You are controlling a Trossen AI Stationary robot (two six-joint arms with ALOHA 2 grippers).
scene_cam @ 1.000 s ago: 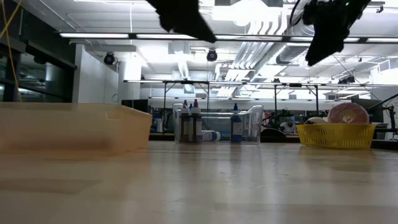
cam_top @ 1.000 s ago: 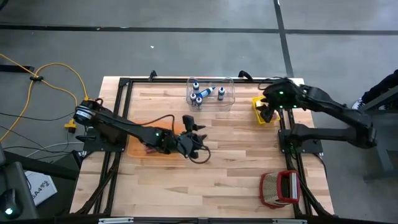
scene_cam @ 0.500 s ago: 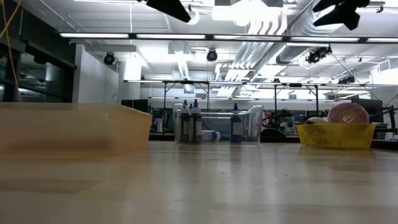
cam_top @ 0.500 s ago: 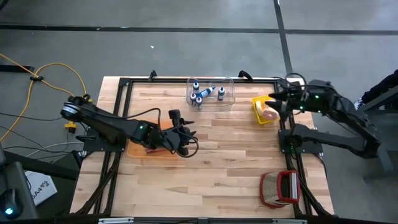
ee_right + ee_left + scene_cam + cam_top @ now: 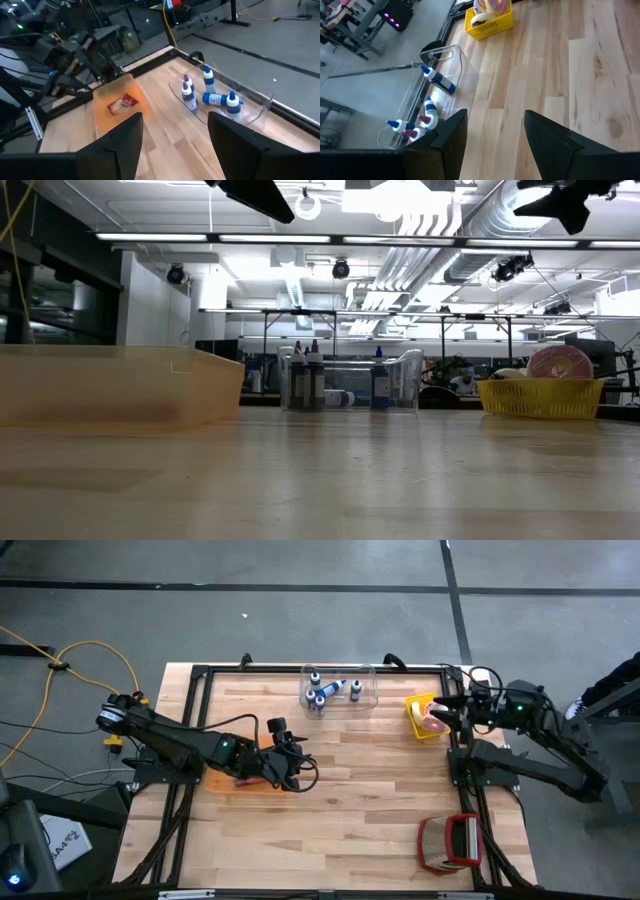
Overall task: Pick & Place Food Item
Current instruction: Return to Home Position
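A yellow basket (image 5: 415, 720) at the table's far right holds a pink round food item (image 5: 558, 363). An orange tray (image 5: 225, 782) at the left holds a red-and-white food packet (image 5: 122, 104). My left gripper (image 5: 298, 764) hangs open over the table just right of the tray, with nothing between its fingers (image 5: 447, 137). My right gripper (image 5: 443, 710) is open and empty, raised beside the basket's right side. In the low view, both grippers show only at the top edge: left gripper (image 5: 255, 195), right gripper (image 5: 565, 200).
A clear bin (image 5: 340, 688) with several blue-capped bottles (image 5: 436, 80) stands at the far middle. A red-and-white object (image 5: 450, 843) lies at the near right corner. A black frame (image 5: 195, 720) borders the wooden table (image 5: 370, 790), whose middle is bare wood.
My left gripper has drawn back toward the table's left, nearer the orange tray, risen and rolled. My right gripper has shifted slightly right at the yellow basket, rising and tipping from pointing down to nearly level. Both have stayed open.
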